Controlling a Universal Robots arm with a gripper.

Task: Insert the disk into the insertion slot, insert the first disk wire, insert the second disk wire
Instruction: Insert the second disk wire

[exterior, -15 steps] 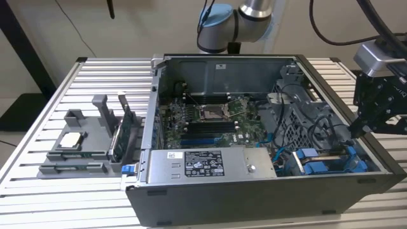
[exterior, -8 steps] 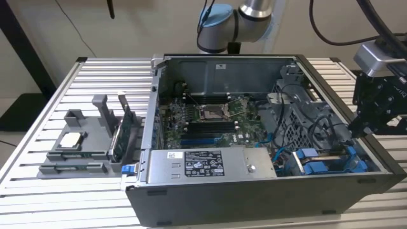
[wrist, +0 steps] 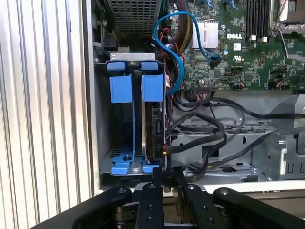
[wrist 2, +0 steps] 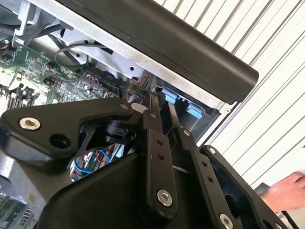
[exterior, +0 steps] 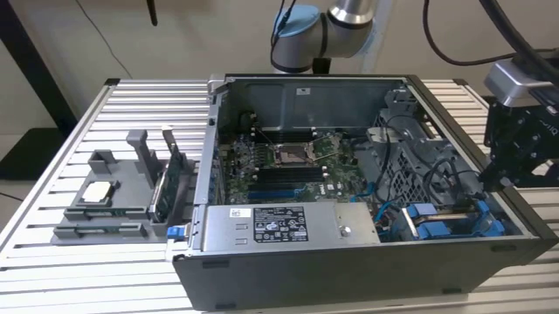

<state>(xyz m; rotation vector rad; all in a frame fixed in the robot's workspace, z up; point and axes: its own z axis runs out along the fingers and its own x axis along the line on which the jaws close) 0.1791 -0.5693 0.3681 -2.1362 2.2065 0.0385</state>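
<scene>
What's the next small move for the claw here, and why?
Probably nudge the claw toward the disk, pressing the black wire home. The disk already stands in the blue-railed slot, and the wire's end sits at its edge by the claw; whether it's seated isn't clear.

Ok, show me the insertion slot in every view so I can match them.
Exterior view: insertion slot in the case's near corner, at the exterior view's right.
First wrist view: insertion slot just beyond the gripper, against the case wall.
Second wrist view: its blue tabs beyond the gripper.
Shared landmark: the blue tabs.
</scene>
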